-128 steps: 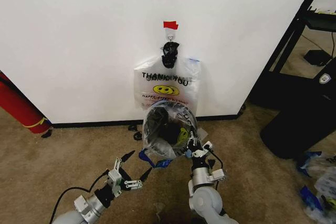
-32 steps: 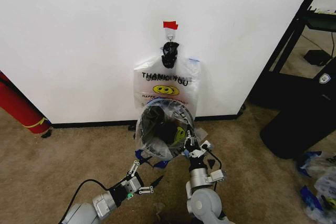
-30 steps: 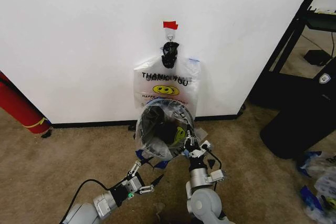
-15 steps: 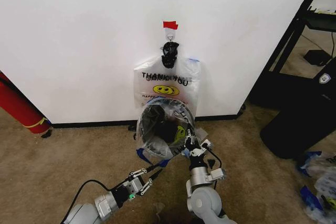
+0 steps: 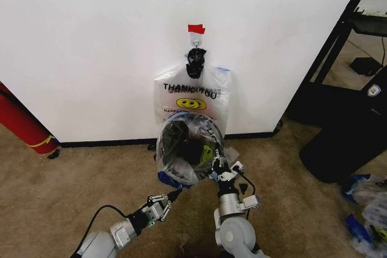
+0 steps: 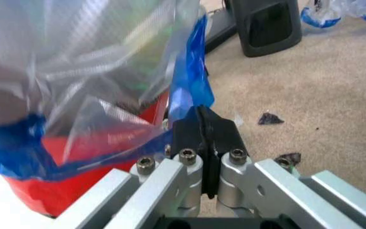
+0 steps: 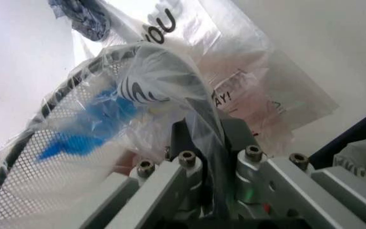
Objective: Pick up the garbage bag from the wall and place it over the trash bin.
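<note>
Left gripper point(image 6: 203, 125), right gripper point(image 7: 207, 138) seemingly pinching garbage bag point(image 5: 181, 161)

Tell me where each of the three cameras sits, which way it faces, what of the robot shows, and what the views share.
Head view: on the head, looking down at the wall, the trash bin and both arms.
Left wrist view: behind the left tool, shut on the garbage bag at its blue edge, facing the carpet.
Right wrist view: behind the right tool, shut on the bag over the bin's mesh rim, facing the wall.
Shared: all three show the bag and bin.
</note>
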{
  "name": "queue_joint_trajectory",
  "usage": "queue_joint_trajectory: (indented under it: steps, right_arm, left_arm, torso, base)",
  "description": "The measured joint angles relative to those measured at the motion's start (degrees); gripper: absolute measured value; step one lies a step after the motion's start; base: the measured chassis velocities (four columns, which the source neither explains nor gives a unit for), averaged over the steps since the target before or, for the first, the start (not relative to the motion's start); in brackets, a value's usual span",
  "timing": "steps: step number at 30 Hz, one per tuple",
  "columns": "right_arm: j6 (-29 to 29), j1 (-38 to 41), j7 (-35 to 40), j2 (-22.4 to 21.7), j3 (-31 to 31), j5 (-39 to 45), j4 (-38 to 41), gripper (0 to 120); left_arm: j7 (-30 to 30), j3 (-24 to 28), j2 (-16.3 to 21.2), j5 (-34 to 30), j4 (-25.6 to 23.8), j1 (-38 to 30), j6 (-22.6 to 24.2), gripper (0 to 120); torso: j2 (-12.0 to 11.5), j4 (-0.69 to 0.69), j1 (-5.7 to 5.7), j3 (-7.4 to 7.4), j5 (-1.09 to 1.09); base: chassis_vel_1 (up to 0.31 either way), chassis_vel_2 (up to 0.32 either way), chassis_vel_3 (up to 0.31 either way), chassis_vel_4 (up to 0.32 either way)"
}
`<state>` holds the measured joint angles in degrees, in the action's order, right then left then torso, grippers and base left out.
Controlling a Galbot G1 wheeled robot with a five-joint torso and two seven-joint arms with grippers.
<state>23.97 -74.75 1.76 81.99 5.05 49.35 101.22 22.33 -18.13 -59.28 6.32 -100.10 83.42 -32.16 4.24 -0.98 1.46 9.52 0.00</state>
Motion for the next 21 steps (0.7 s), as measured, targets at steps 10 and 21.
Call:
queue_joint_trajectory:
  steps: [10, 21]
  right_arm:
    - [0.0, 0.0, 0.0, 0.6, 0.0, -0.5, -0.2, 1]
    - [0.1, -0.5, -0.2, 0.6, 0.0, -0.8, -0.1, 1]
  left_arm:
    - [-1.4, -0.2, 0.4, 0.2, -3.0, 2.1, -0.8, 11]
    - [-4.3, -0.3, 0.0, 2.9, -1.6, 1.5, -0.3, 19]
  torso:
    - [0.0, 0.0, 0.0, 0.0, 0.0]
    - [0.0, 0.0, 0.0, 0.0, 0.0]
  base:
    - [0.0, 0.0, 0.0, 0.0]
    - [0.0, 0.0, 0.0, 0.0]
